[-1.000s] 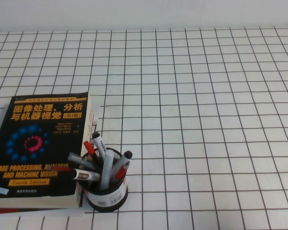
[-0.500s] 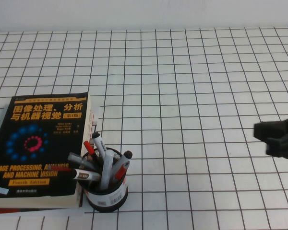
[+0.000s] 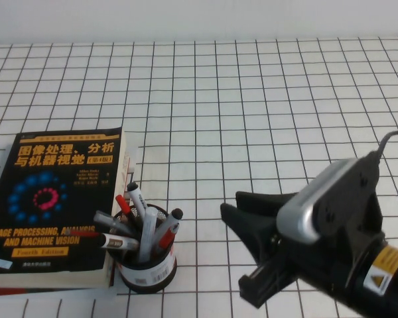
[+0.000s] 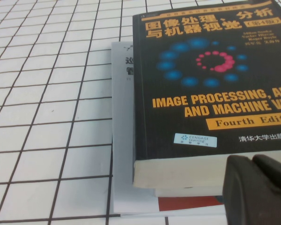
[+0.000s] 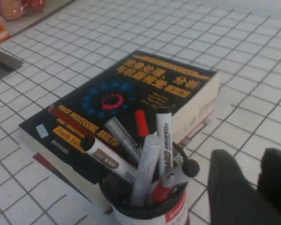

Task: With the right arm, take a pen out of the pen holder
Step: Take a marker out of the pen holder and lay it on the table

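A white table [image 3: 252, 99] ruled with a black grid fills the high view. The right arm [image 3: 345, 238] reaches in from the near right corner. The right gripper [image 3: 229, 202] points toward the robot's left, its 2 fingers spread apart with nothing between them, near the pen holder but clear of it. A black textbook [image 3: 46, 192] lies flat at the near left on top of a white booklet [image 4: 124, 140]. The left gripper [image 4: 253, 164] is off the book's near side, its 2 fingers pressed together. The round black pen holder [image 3: 146, 271] stands upright, touching the book's right edge. Several markers [image 3: 148, 232] lean inside it, grey-bodied with red or black caps.
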You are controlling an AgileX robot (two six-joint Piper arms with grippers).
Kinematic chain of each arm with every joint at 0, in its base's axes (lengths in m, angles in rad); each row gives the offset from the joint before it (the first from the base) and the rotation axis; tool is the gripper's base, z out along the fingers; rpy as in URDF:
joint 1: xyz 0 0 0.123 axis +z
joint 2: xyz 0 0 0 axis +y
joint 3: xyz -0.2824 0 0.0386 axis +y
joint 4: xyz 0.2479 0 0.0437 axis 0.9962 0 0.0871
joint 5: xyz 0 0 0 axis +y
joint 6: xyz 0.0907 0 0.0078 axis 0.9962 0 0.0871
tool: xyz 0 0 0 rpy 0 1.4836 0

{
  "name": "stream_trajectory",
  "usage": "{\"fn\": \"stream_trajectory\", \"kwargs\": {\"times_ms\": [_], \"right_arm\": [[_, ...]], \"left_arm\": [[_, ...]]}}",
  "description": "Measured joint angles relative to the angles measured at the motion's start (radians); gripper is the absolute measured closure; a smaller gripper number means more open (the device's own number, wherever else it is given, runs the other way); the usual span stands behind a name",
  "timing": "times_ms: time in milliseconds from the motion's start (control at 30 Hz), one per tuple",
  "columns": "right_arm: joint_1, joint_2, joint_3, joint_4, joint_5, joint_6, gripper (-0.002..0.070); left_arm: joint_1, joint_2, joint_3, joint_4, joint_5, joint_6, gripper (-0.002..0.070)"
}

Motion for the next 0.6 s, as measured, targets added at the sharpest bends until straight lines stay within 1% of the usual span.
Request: {"fn": "stream_trajectory", "kwargs": {"times_ms": [67,167,233,333,500,600], "right_arm": [[0.063,0.028,0.056,-0.013,-0.157,0.007,0.0459],[0.120,0.075,0.126,-0.019,-0.347,0.054,0.0338],[0.135,0.112,0.149,-0.023,-0.430,0.090,0.0304],[0.139,0.175,0.156,-0.049,-0.513,0.155,0.0300],[0.141,0.308,0.156,-0.183,-0.680,0.314,0.0320],[0.141,0.399,0.156,-0.231,-0.771,0.399,0.0323]], "left_arm": [[0.000,0.000,0.000,0.000,0.000,0.000,0.0679],[0.000,0.000,0.000,0.000,0.000,0.000,0.0679],[0.000,0.000,0.000,0.000,0.000,0.000,0.0679],[0.000,0.000,0.000,0.000,0.000,0.000,0.0679],[0.000,0.000,0.000,0.000,0.000,0.000,0.0679],[0.000,0.000,0.000,0.000,0.000,0.000,0.0679]]}}
